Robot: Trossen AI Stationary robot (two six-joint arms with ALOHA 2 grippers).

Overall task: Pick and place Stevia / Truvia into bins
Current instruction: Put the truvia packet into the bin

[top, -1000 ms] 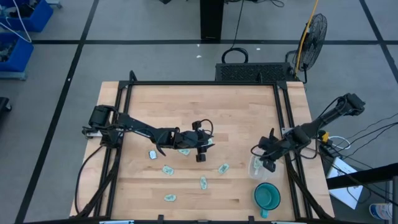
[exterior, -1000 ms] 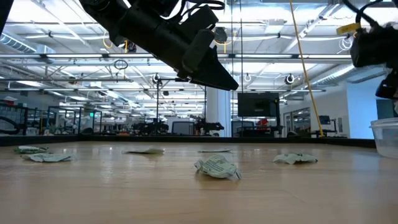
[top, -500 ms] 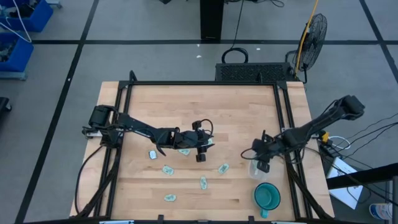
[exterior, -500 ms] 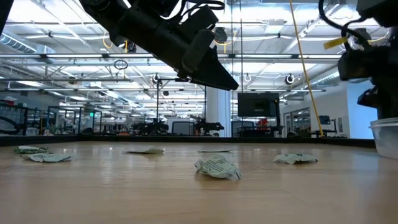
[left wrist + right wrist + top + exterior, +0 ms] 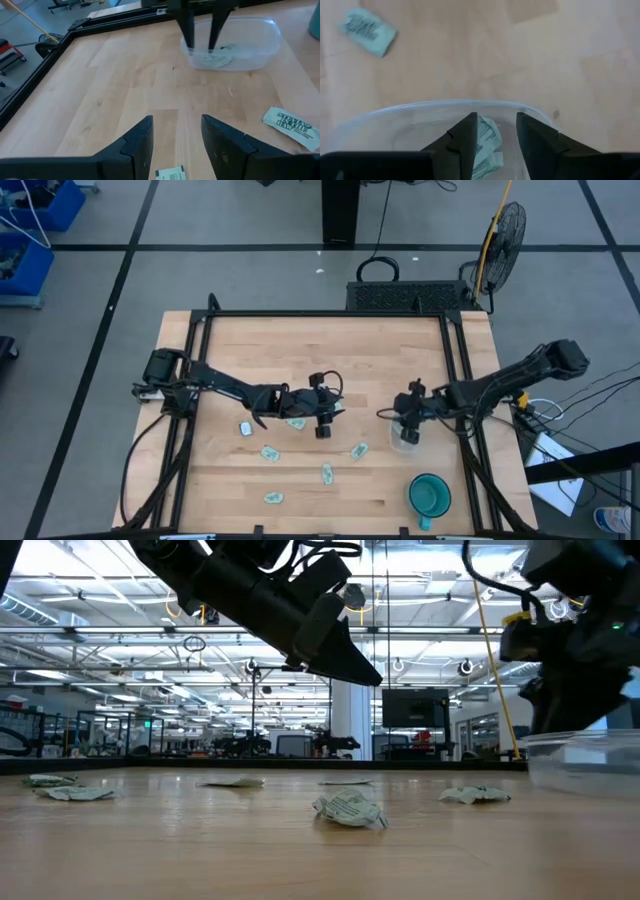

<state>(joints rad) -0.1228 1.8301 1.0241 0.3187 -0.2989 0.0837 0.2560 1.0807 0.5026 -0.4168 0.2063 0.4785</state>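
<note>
The right gripper (image 5: 404, 423) hangs over the clear tub (image 5: 405, 437) at the right side of the table (image 5: 380, 345), its two fingers (image 5: 465, 137) reaching down inside the rim with a narrow gap between them; a crumpled packet (image 5: 487, 142) shows in that gap and lower in the tub, and whether the fingers pinch it or it already lies loose on the bottom cannot be told. The left wrist view shows the same fingers standing in the tub above a small heap of paper. If the drop is the step in hand, it would go best with the fingers parted fully while low inside the walls, then lifted straight up so the light tub (it looks easy to nudge) is not dragged or tipped. The left gripper (image 5: 322, 418) hovers near the middle of the table, fingers apart and empty, above a packet. Loose packets lie around it: one just beside it (image 5: 296, 423), others nearer the front edge (image 5: 270, 453), (image 5: 327, 472), (image 5: 273, 498), one toward the tub (image 5: 359, 450) and one to the left (image 5: 245, 429). The teal cup (image 5: 430, 496) stands near the front right corner, apart from the tub.
</note>
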